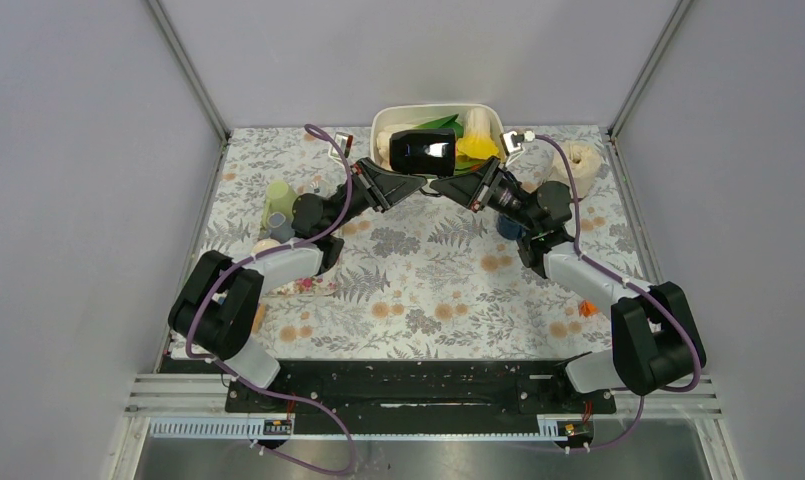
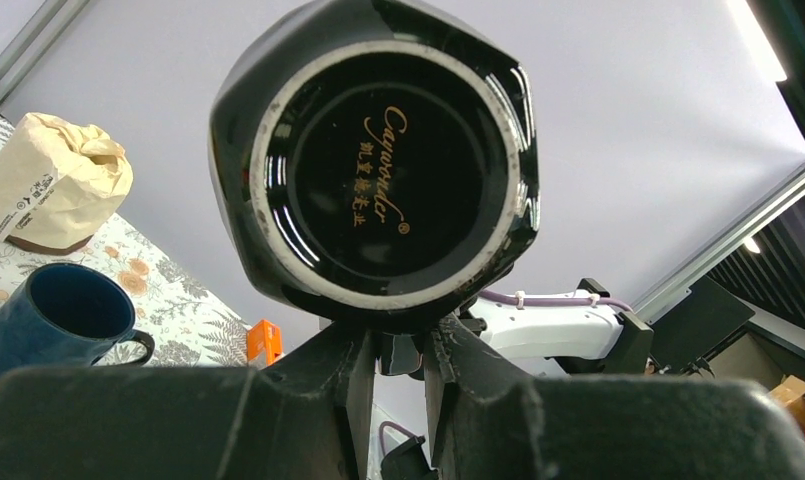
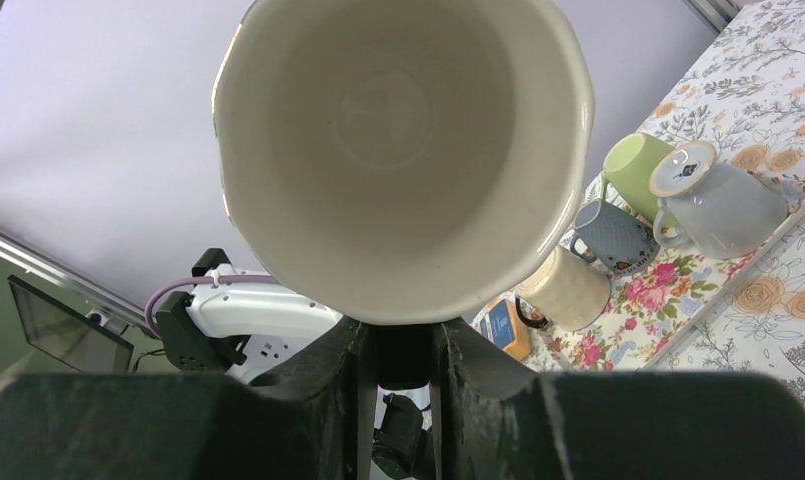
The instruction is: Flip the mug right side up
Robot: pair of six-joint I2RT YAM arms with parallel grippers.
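A glossy black mug [image 1: 423, 152] with a cream inside hangs on its side in the air in front of the white bin. In the left wrist view its black base [image 2: 373, 170] with gold lettering faces me. The right wrist view looks straight into its cream mouth [image 3: 403, 150]. My left gripper [image 1: 416, 183] [image 2: 398, 345] comes from the left, shut on the dark handle part under the mug. From the right, my right gripper [image 1: 448, 188] [image 3: 401, 350] has its fingers pressed on that same dark handle part.
A white bin [image 1: 383, 125] of yellow and green items stands at the back. A blue mug [image 2: 58, 315] and a paper-wrapped lump [image 2: 53, 180] sit at the right. On the left, a floral tray [image 3: 678, 290] carries a green cup [image 3: 638, 165], a grey mug [image 3: 723, 205] and a cream cup [image 3: 568, 290].
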